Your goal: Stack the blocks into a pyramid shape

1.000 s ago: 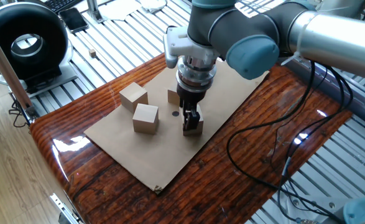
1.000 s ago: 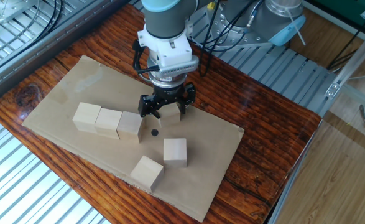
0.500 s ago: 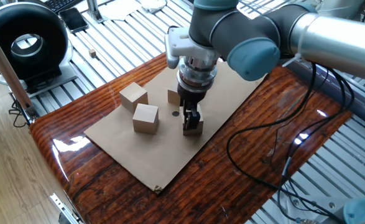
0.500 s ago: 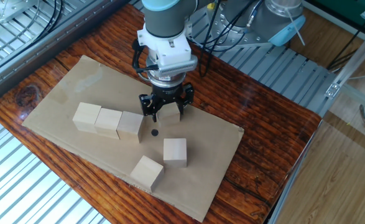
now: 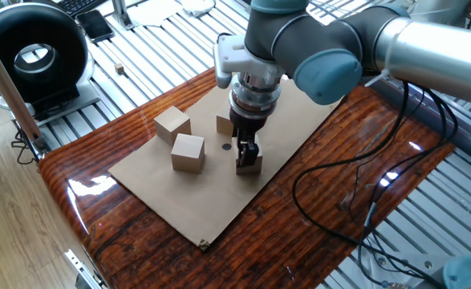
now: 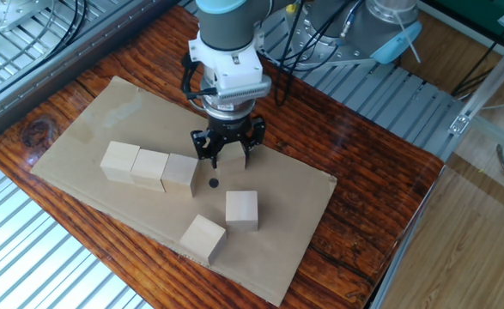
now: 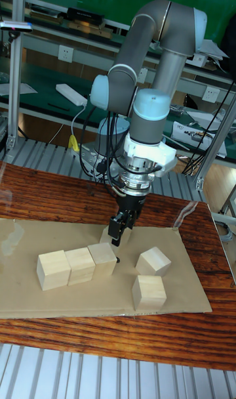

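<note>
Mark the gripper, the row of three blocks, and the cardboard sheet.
gripper (image 6: 228, 157): other fixed view, midway between fingertips.
row of three blocks (image 6: 149, 165): other fixed view, top face of middle block.
cardboard sheet (image 6: 88, 120): other fixed view, bare area.

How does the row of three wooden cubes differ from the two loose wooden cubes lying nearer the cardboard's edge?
The row of three light-tan wooden cubes sits touching side by side in a line; the two loose light-tan wooden cubes lie apart. The row's cubes are aligned alike; the loose ones are turned at different angles. All look alike in size, colour and material, and all rest on the brown cardboard sheet.
</note>
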